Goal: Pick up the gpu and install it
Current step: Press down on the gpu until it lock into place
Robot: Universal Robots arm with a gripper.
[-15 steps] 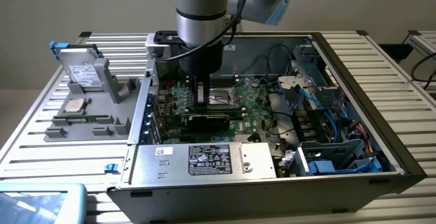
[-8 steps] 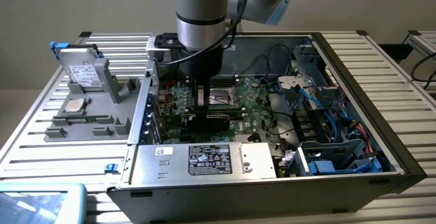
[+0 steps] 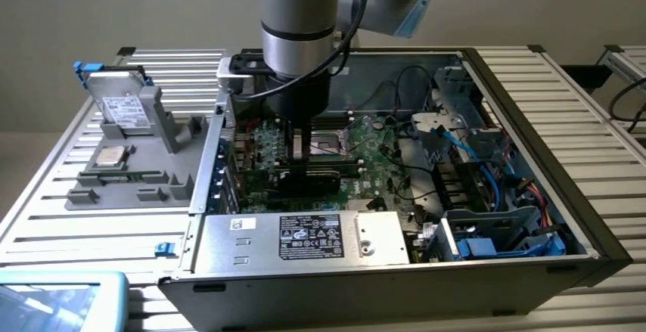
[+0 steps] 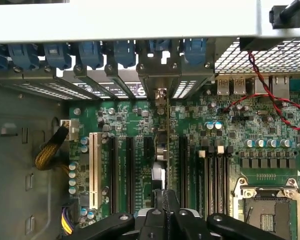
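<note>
The gpu (image 4: 168, 142) stands on edge inside the open computer case (image 3: 525, 120). In the wrist view it appears as a thin green board running from its metal bracket (image 4: 161, 94) at the case's rear wall back to my gripper (image 4: 165, 202). The gripper is shut on the card's upper edge. The card sits in line with the gap between two long black slots (image 4: 147, 170) of the motherboard (image 4: 215, 115). In the exterior view my gripper (image 3: 301, 153) reaches straight down into the case, with the card's dark cooler face (image 3: 302, 182) just below it.
A white slot (image 4: 94, 170) and blue latches (image 4: 90, 52) lie beside the card. Red and black wires (image 4: 270, 95) cross near the processor socket (image 4: 267, 210). The silver power supply (image 3: 313, 237) sits at the case rear. A grey fixture (image 3: 131, 173) holding a hard drive (image 3: 126, 109) stands at the exterior view's left.
</note>
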